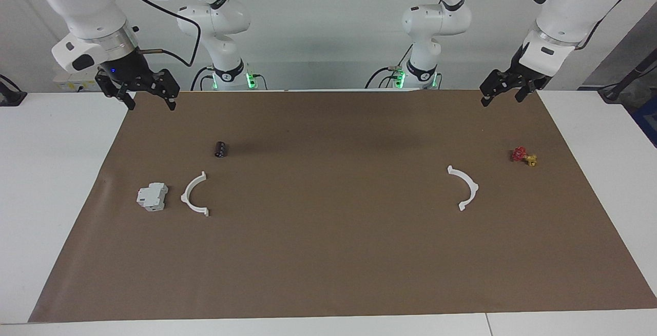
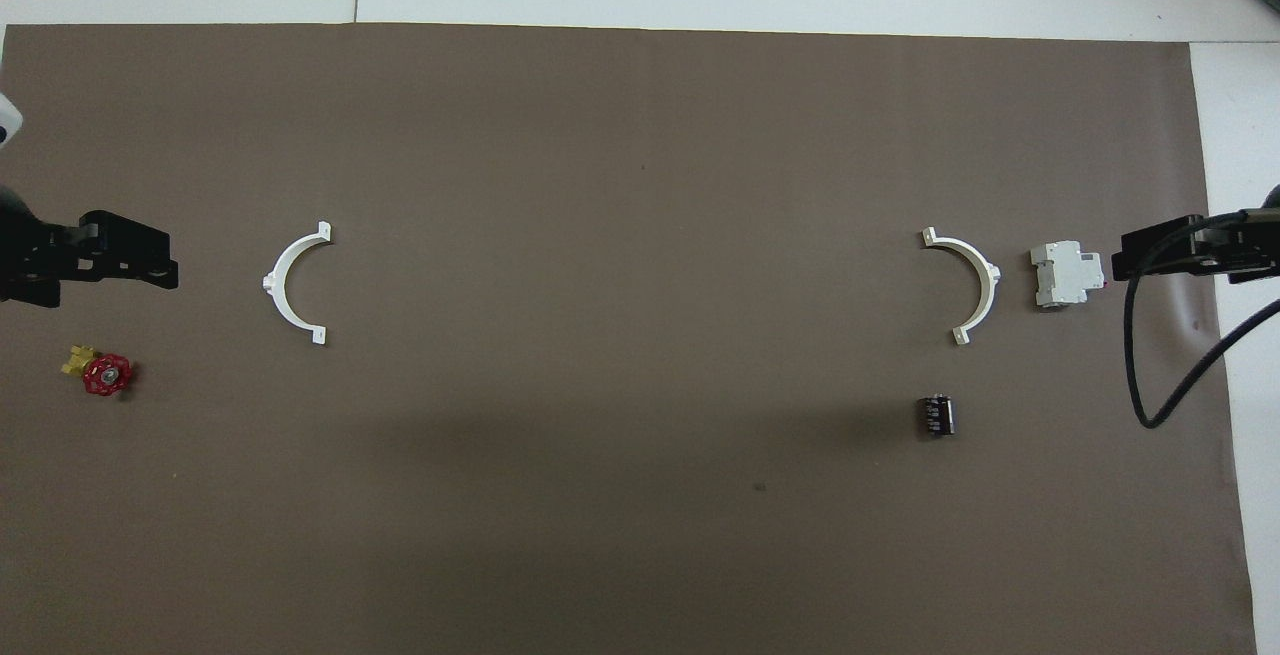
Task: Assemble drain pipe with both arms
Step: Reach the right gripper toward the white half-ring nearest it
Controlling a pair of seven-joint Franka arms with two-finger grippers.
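I am watching both arms waiting, raised above the two ends of the brown mat [image 1: 328, 254], nothing gripped. The left gripper [image 1: 505, 91] is hanging with its jaws released over the mat's edge at its own end; the right gripper [image 1: 148, 95] is doing the same over its edge, fingers spread and empty. I judge they are parked out at the sides to keep the mat clear for the cameras.

The drain pipe is lying flat on the mat as two separate halves, well apart. One half-ring [image 1: 464, 187] is sitting toward the left arm's end of the mat, the other half-ring [image 1: 195, 195] toward the right arm's end, open sides facing each other, which should suit one arm per piece.

A grey block [image 1: 152, 196] is lying just beside the second half-ring, apart from it. A dark cylinder [image 1: 221, 149] and a red-and-yellow piece [image 1: 523, 156] are also resting on the mat.

The overhead view is cutting off both grippers at its edges, and I am unable to make out the tabs' detail.
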